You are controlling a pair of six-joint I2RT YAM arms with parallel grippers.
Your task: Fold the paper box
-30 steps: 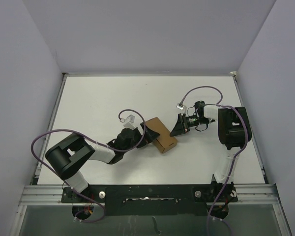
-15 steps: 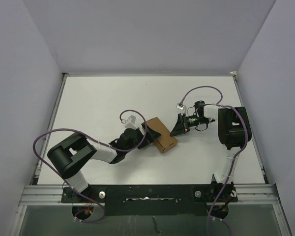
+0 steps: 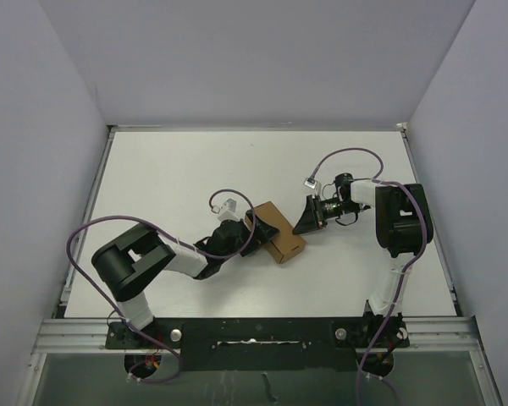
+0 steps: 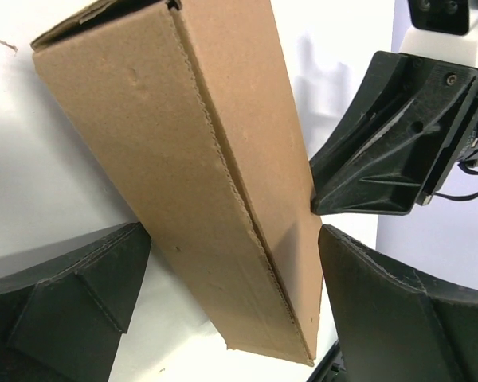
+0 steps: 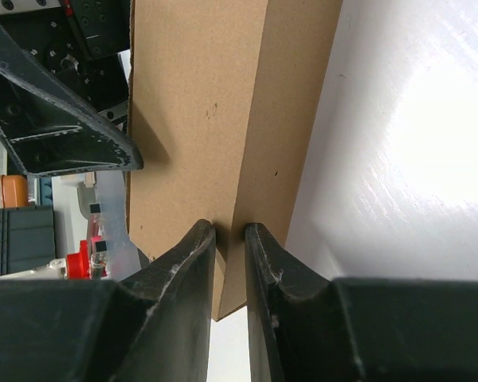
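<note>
The paper box is a brown cardboard piece folded into a flat rectangular shape, lying on the white table at the centre. My left gripper straddles its left end. In the left wrist view the box fills the gap and both fingers touch its sides around the gripper's midpoint. My right gripper meets the box's right edge. In the right wrist view its gripper is nearly shut, pinching a folded edge of the box. The left gripper shows behind the box there.
Purple cables loop off both arms. Grey walls close in the table on three sides. A metal rail runs along the near edge by the arm bases. The right gripper's finger shows beside the box in the left wrist view.
The left arm's elbow has swung to the right and its wrist has edged closer to the box. The box and the right arm have stayed in place.
</note>
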